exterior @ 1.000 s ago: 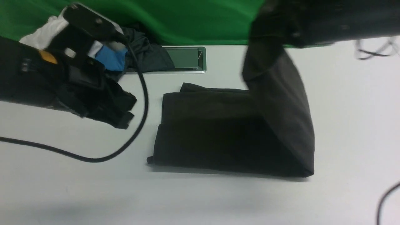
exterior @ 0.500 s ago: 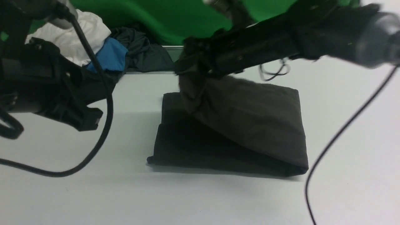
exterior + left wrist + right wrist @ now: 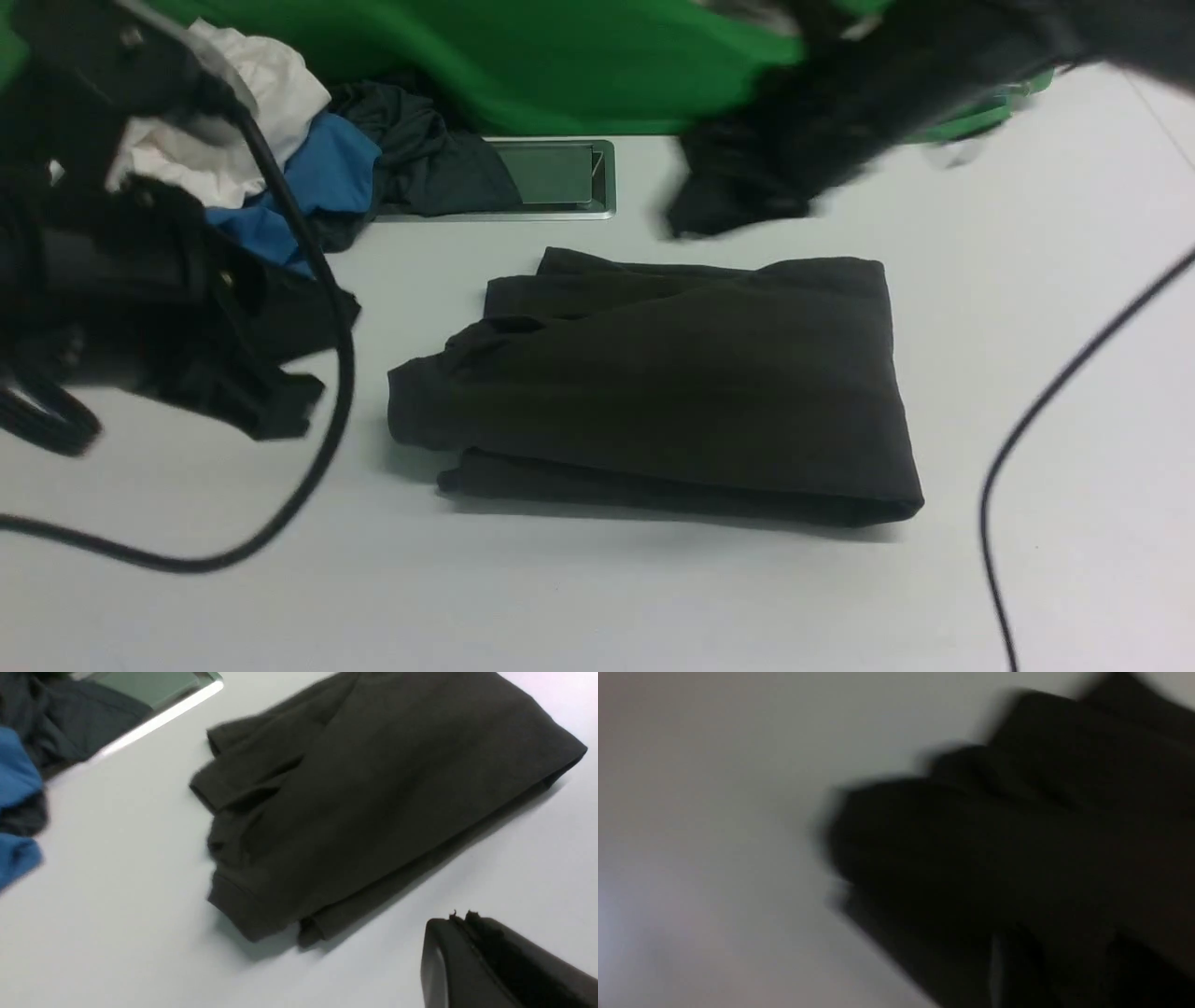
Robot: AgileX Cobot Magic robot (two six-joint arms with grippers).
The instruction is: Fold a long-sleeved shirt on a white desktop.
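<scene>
The long-sleeved shirt (image 3: 653, 392) is lying folded into a compact, roughly rectangular stack near the middle of the white desktop (image 3: 597, 597), in front of the metal-framed hatch (image 3: 551, 177) and well apart from the pile of white, blue and dark garments (image 3: 308, 168) at the far left. I am judging the folding as nearly finished: the top layer is covering the lower ones, with the fold closed along the right side. What is looking untidy is the left end, where a flap with a ribbed edge is sticking out past the layers beneath and a few creases are bunching. My right gripper (image 3: 738, 201) is blurring above the desk just beyond the shirt's far edge, touching nothing I can see, and I cannot tell whether its fingers are parted or closed. My left gripper (image 3: 271, 411) is hanging off to the left, clear of the cloth; its fingers look closed together and are holding nothing. Left to do, in my judgement, is squaring that loose left end.
</scene>
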